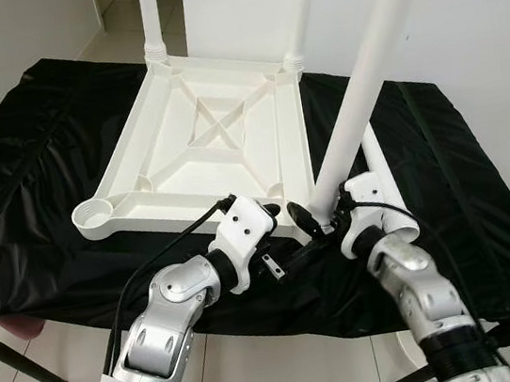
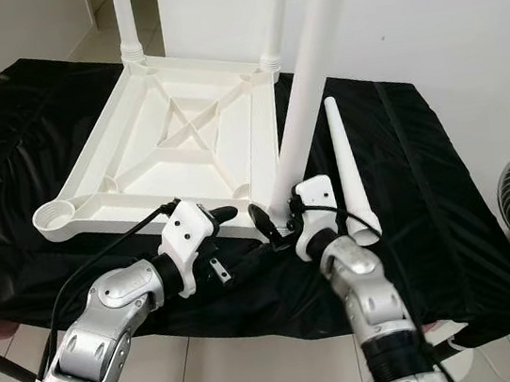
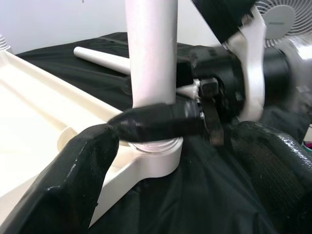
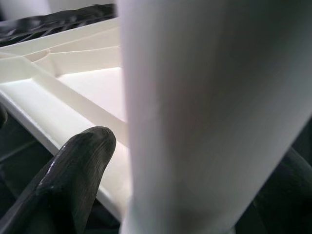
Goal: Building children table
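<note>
Two legs seated; right gripper (image 1: 321,222) open around third leg (image 1: 364,90) at socket (image 3: 156,158), left gripper (image 1: 276,236) unclear; I'd push it straight down

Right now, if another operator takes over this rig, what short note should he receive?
Right gripper: open around the third leg, which stands in the near right socket of the upside-down tabletop.
Left gripper: open, close beside that socket, holding nothing.
Done: two far legs stand in their sockets.
Left: confirm the third leg is seated; fit the loose leg, lying on the black cloth, into the empty near left socket.
</note>
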